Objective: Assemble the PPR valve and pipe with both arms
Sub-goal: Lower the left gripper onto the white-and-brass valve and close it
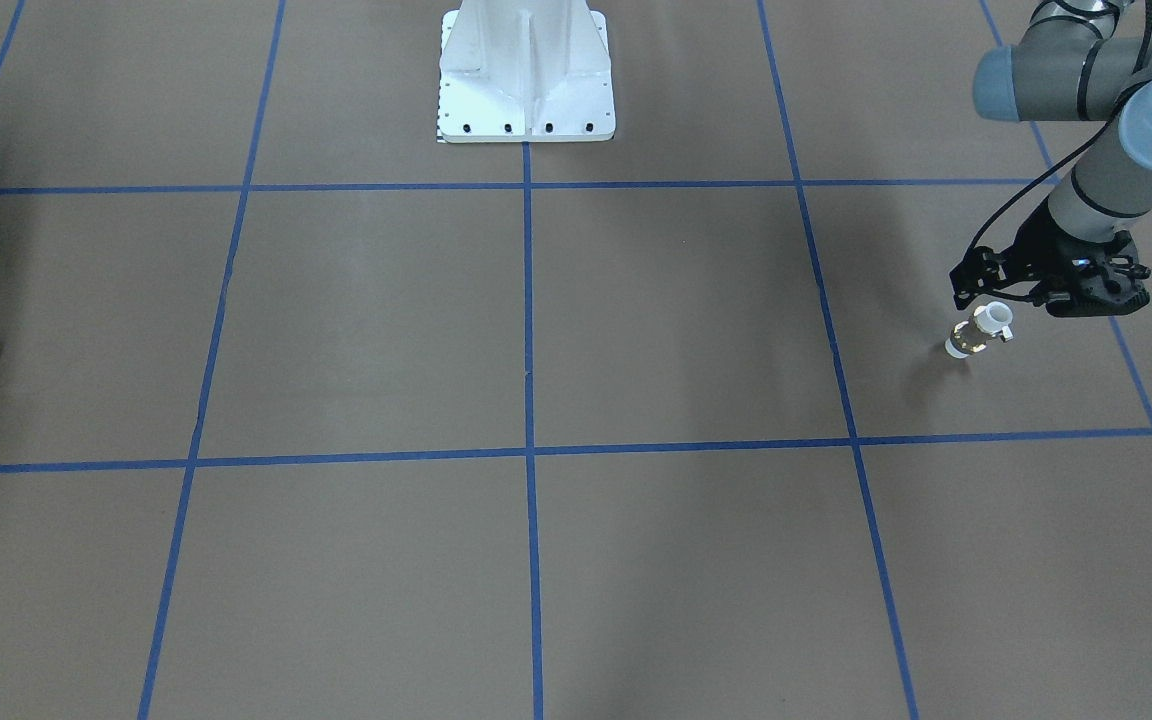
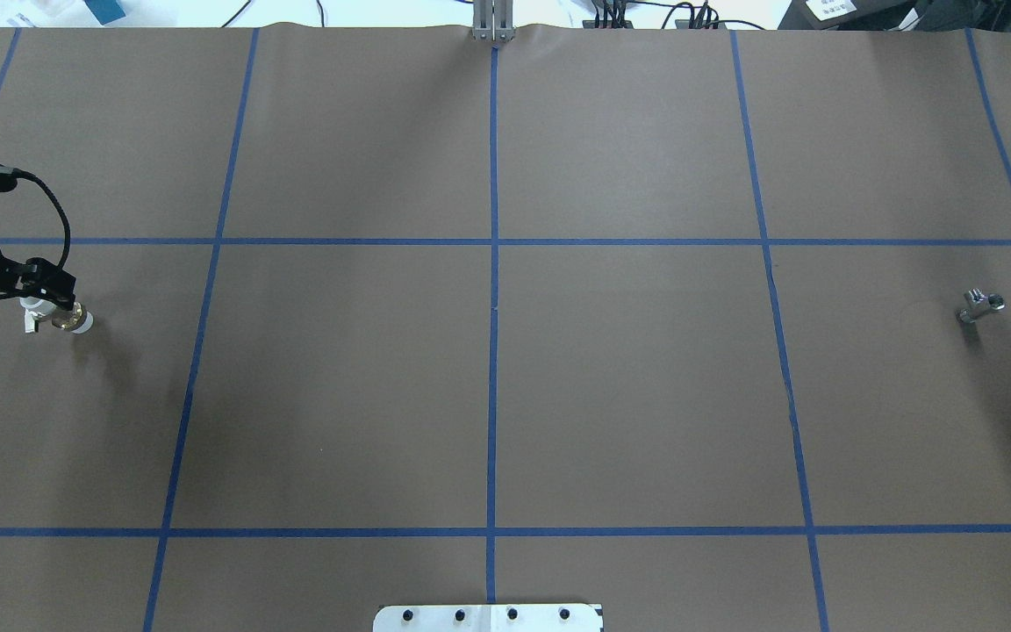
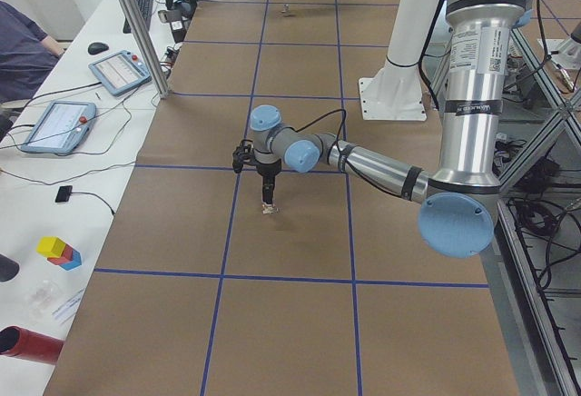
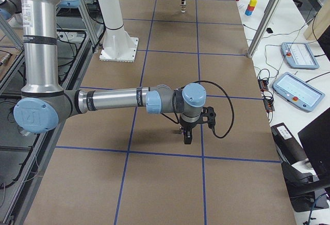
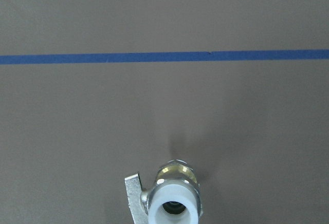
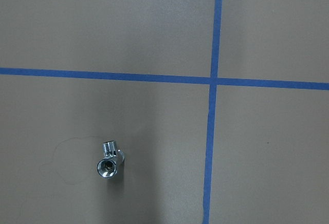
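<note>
Left gripper (image 1: 994,300) looks open above the valve on the table at its far-left end, while the pipe (image 2: 980,305) lies untouched far right – can't tell the right gripper's state – so I'd drop it straight over the pipe first.

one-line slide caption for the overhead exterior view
Left gripper at the PPR valve, the pipe lying alone across the table.
</note>
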### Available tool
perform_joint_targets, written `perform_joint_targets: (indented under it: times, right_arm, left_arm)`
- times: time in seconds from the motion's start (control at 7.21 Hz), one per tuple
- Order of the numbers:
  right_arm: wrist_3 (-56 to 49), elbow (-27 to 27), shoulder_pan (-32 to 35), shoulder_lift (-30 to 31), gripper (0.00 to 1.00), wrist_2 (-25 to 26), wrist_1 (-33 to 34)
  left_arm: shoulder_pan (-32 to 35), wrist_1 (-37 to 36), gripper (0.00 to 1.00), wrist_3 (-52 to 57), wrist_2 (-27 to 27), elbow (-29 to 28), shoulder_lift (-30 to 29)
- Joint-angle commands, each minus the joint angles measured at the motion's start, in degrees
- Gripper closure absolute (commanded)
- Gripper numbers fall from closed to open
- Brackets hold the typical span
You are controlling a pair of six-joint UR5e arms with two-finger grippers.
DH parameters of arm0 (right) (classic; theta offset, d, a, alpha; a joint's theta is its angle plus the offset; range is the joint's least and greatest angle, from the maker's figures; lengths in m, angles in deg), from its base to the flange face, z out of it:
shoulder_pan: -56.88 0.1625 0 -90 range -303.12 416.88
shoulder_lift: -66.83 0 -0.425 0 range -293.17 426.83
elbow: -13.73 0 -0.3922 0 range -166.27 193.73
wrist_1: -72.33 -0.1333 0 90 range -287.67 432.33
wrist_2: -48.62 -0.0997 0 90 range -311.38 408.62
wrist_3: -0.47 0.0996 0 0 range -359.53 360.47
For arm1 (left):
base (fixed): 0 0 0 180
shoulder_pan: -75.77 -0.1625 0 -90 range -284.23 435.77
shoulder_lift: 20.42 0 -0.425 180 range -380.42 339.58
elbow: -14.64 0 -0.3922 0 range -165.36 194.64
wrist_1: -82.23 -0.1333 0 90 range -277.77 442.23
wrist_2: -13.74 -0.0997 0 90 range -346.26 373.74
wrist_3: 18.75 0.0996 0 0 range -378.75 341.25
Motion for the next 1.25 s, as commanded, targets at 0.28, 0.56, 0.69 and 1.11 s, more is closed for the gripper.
perform_joint_targets:
  times: [0.28, 0.56, 0.69, 1.11]
  right_arm:
    - [-0.2, 1.35, 0.0, -0.26, 0.0, 0.21, 0.0]
    - [-0.29, 1.71, 0.0, -0.53, 0.0, 0.21, -0.09]
    - [-0.21, 1.71, 0.0, -0.53, 0.0, 0.21, -0.09]
    - [-0.21, 1.8, 0.0, -0.53, 0.0, 0.29, -0.09]
  left_arm:
    - [-0.49, 3.45, 0.0, -0.11, -0.04, -3.82, -0.85]
    - [-0.49, 5.04, 0.02, -0.19, -0.04, -6.12, -1.74]
    - [-0.4, 5.05, 0.1, -0.19, -0.04, -6.04, -1.74]
    - [-0.4, 5.05, 0.23, -0.28, 0.22, -5.69, -1.65]
